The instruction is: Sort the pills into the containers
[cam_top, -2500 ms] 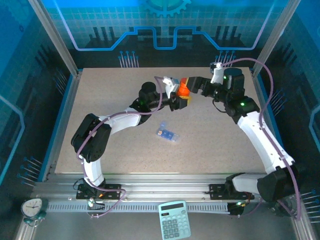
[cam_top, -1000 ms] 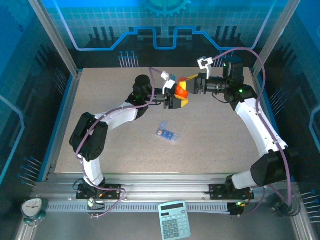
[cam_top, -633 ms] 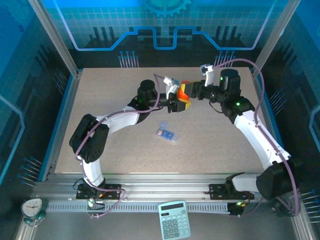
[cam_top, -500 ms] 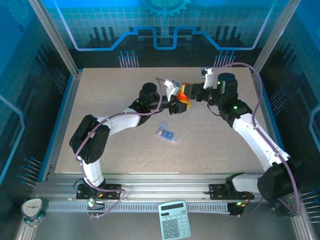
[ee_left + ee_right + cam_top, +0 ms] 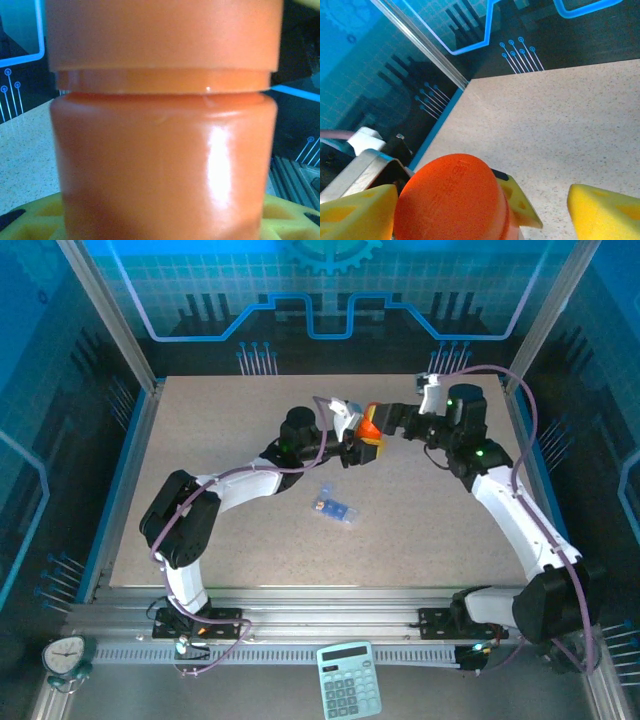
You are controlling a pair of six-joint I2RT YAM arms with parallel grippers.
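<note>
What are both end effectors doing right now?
Left end effector: closed on the orange bottle.
Right end effector: open, around the bottle's cap.

Speckled beige tabletop [image 5: 420, 540] — blue circuit-pattern walls [image 5: 200, 280], aluminium frame [image 5: 108, 310].

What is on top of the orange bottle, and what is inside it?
An orange cap sits on the bottle. Its contents cannot be seen: the orange wall hides them.

Robot test cell, lab-type. Aluminium frame posts [image 5: 105, 310], blue circuit-print wall panels [image 5: 330, 290], speckled worktop [image 5: 200, 440]. Left arm [image 5: 245, 480] and right arm [image 5: 520, 510] bolted to slotted rail [image 5: 330, 625]. Calculator [image 5: 349, 680], alarm clock [image 5: 64, 656] on front ledge.
</note>
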